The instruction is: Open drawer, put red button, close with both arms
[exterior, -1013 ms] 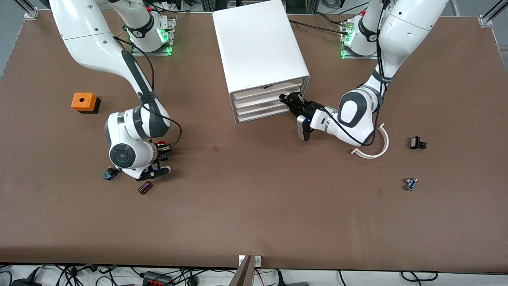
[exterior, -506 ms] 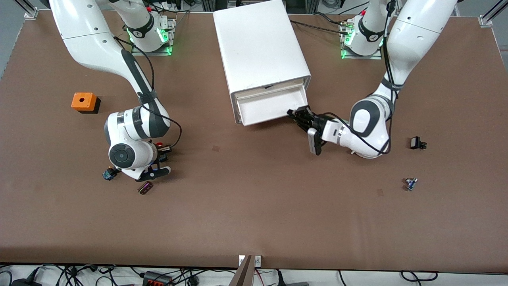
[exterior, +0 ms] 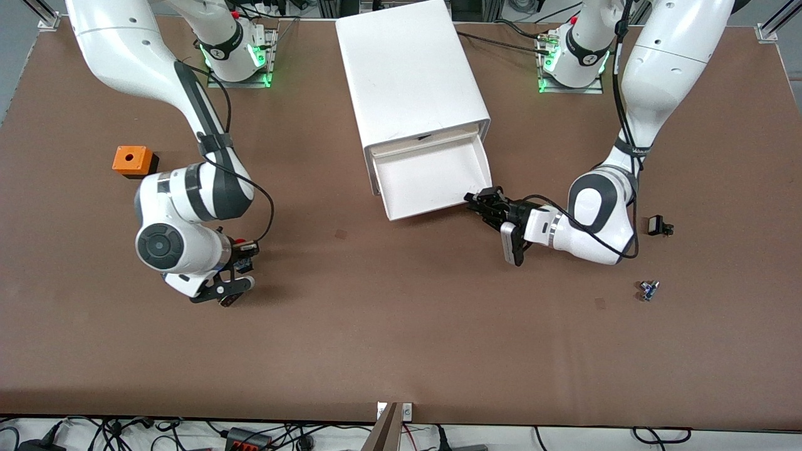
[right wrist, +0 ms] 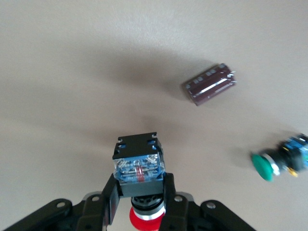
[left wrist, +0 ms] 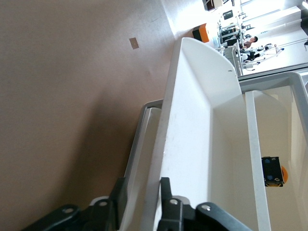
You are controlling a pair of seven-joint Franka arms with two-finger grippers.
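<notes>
The white cabinet [exterior: 407,69] stands at the table's middle with its top drawer [exterior: 432,178] pulled out. My left gripper [exterior: 482,202] is partly open around the drawer's front wall at the corner toward the left arm's end. The left wrist view shows the left gripper [left wrist: 142,199] with one finger on each side of that wall [left wrist: 192,120]. My right gripper [exterior: 241,252] is shut on the red button [exterior: 239,241] and holds it well above the table. In the right wrist view the right gripper [right wrist: 139,195] clamps the button's black-and-blue body [right wrist: 138,163], red cap toward the wrist.
A green-capped button [right wrist: 276,161] and a dark purple cylinder [right wrist: 210,85] lie on the table under the right gripper. An orange box [exterior: 133,161] sits toward the right arm's end. A small black part [exterior: 658,225] and a small blue part [exterior: 648,290] lie toward the left arm's end.
My left gripper has pulled the top drawer out toward the front camera. My right gripper has risen from the table with the red button and shifted toward the right arm's end.
</notes>
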